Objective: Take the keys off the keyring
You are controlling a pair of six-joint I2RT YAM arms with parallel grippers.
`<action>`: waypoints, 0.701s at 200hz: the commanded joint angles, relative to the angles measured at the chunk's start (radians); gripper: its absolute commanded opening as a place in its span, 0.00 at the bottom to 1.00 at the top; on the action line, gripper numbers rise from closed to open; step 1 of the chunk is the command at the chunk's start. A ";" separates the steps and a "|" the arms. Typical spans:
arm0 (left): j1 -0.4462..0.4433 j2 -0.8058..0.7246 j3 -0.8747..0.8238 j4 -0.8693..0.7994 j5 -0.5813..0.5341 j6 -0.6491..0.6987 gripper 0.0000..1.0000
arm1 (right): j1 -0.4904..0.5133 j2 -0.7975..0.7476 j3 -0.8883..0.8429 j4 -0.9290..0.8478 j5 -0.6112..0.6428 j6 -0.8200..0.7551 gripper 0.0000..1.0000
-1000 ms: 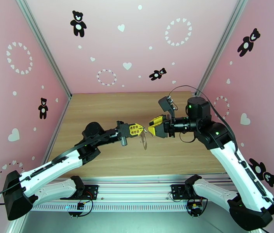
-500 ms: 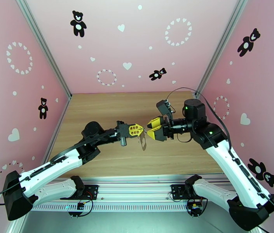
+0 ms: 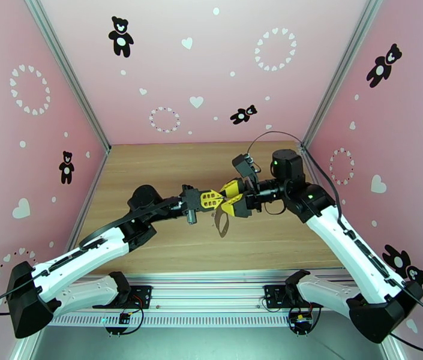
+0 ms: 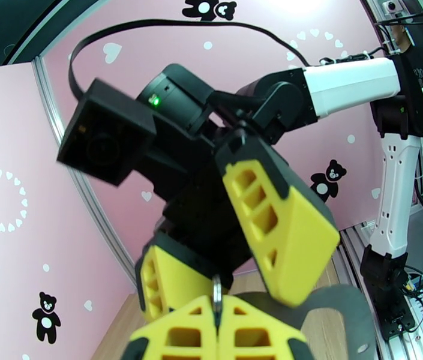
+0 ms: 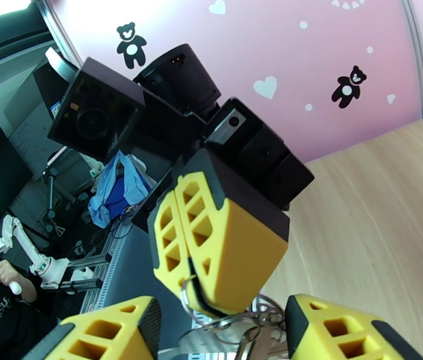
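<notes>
As my right tool (image 3: 224,198) closes the gap and spreads its jaws open around the tip of my left tool (image 3: 210,200), which stays clamped on the keyring (image 3: 221,222) dangling above the desk (image 3: 151,169), the stripping pull looks imminent, not begun.

Left gripper (image 4: 217,319) at the bottom edge, yellow fingers pressed together on a thin metal sliver, the keyring (image 4: 217,292), seen edge-on. Right gripper (image 4: 229,283) faces it close up, 2 yellow fingers (image 4: 277,229) spread wide, 1 on each side of the sliver. Black wrist camera (image 4: 106,139) sits above them, white arm (image 4: 349,85) upper right. Pink wall (image 4: 25,235) behind.
</notes>
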 commanded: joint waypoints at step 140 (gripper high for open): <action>0.023 -0.023 0.032 -0.069 0.036 0.022 0.00 | -0.024 -0.033 0.100 -0.219 -0.078 -0.160 0.47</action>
